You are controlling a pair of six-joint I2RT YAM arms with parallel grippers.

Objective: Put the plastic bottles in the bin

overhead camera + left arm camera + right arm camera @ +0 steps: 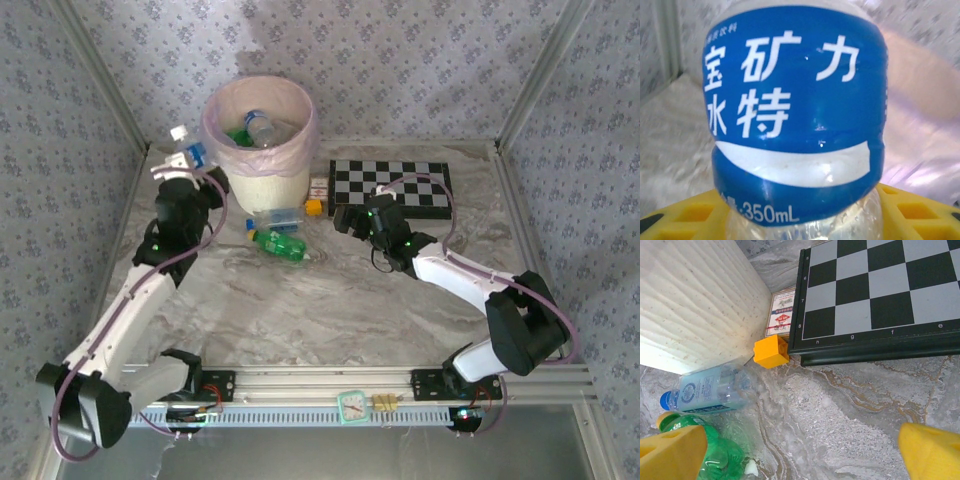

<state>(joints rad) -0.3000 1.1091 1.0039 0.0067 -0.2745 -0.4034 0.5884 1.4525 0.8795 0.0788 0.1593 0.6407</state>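
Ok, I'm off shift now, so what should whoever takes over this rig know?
Left gripper: shut on a blue-label bottle, raised beside the bin's rim.
Right gripper: open, empty, over the table by the chessboard.
Done: at least two bottles lie in the bin.
To do: drop the held one; then the green bottle and the clear bottle lying on the table before the bin.

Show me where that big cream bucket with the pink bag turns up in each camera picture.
Top external: the bin stands at the back, left of the chessboard.
Left wrist: pale pink blur at right, behind the blue-labelled bottle, probably its liner.
Right wrist: its cream wall takes the upper left.
Shared landmark: the yellow cube near its base, top and right wrist views.
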